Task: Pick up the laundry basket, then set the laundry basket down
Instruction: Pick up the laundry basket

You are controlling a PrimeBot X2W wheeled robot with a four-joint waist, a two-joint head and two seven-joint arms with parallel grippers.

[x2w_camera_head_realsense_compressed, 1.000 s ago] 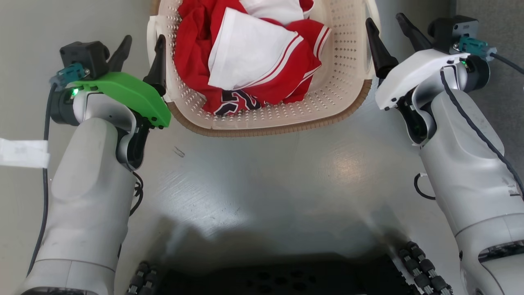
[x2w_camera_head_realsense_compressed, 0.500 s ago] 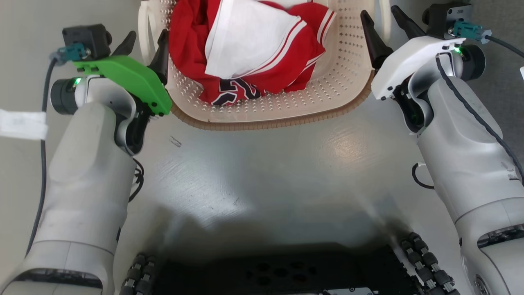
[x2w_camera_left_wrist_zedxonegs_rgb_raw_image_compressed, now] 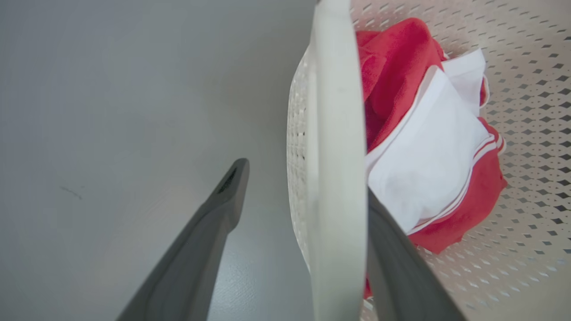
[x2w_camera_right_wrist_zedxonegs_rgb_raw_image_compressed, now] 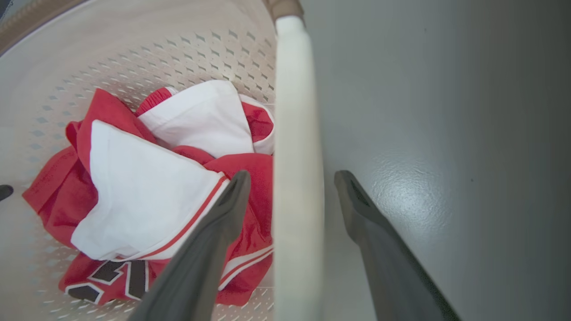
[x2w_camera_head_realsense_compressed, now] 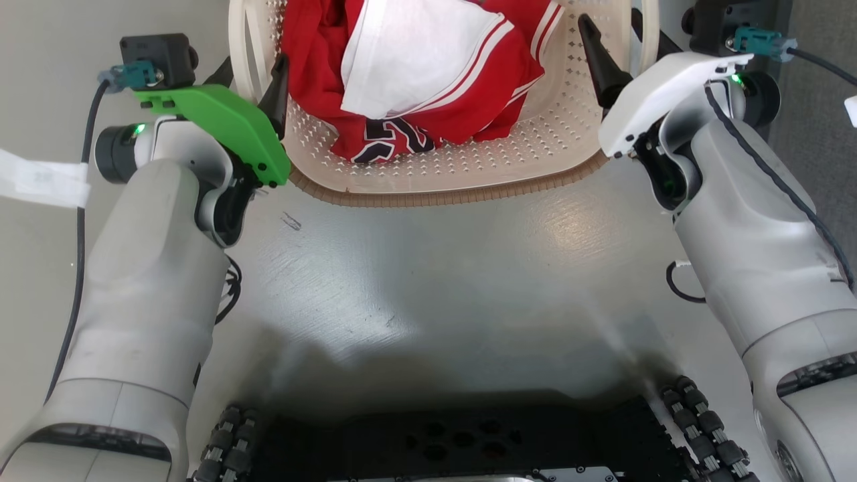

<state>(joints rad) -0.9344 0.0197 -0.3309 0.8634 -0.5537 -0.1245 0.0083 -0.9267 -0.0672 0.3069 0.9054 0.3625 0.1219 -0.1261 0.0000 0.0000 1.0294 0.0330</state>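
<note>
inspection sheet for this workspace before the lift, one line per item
surface: grey glossy floor, one small dark scuff
job's things: laundry basket between the arms, red and white clothes inside
clutter: white paper strip at far left
claws: left claw open, straddling the left handle; right claw open, straddling the right handle
cables: black cable beside the left forearm; another off the right wrist
surroundings: robot's dark base at the bottom; darker floor patch at right
</note>
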